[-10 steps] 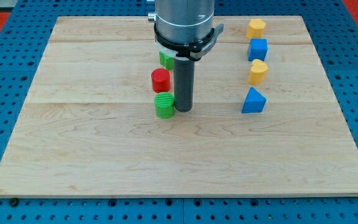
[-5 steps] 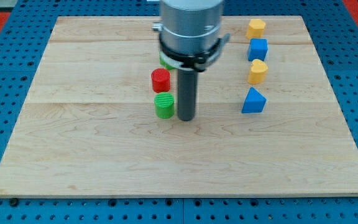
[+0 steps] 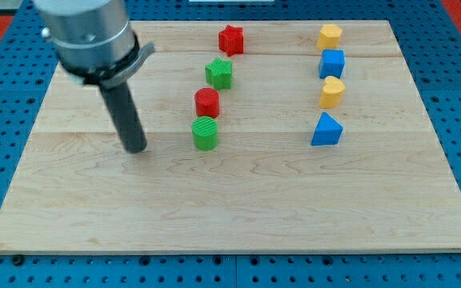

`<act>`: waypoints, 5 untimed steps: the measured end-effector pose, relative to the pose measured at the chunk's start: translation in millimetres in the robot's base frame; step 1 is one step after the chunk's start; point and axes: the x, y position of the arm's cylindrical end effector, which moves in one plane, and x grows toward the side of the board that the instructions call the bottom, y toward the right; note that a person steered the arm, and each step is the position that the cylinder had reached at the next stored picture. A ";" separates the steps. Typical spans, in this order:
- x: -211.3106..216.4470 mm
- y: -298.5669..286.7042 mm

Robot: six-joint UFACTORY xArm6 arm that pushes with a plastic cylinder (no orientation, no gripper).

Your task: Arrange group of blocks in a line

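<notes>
- Left of centre, my tip point(image 3: 137, 150) is now withdrawn from the green cylinder point(image 3: 206, 133), which was nudged slightly leftward.
- No pincer is fitted; only a rod.
- Red star point(image 3: 230, 38), green block point(image 3: 219, 74), red cylinder point(image 3: 206, 102) and the green cylinder are judged roughly aligned.

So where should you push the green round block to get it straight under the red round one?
No gripping here, only pushing. My tip stands left of the green cylinder, which sits slightly left of the red cylinder. I'd probably touch its upright left side and nudge rightward.

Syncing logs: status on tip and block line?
My tip left of green cylinder, apart. Red star, green star, red cylinder roughly lined up. Path clear.
</notes>
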 end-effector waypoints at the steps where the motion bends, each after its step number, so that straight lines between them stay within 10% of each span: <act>1: -11.3 59.4; 5: -55.4 34.3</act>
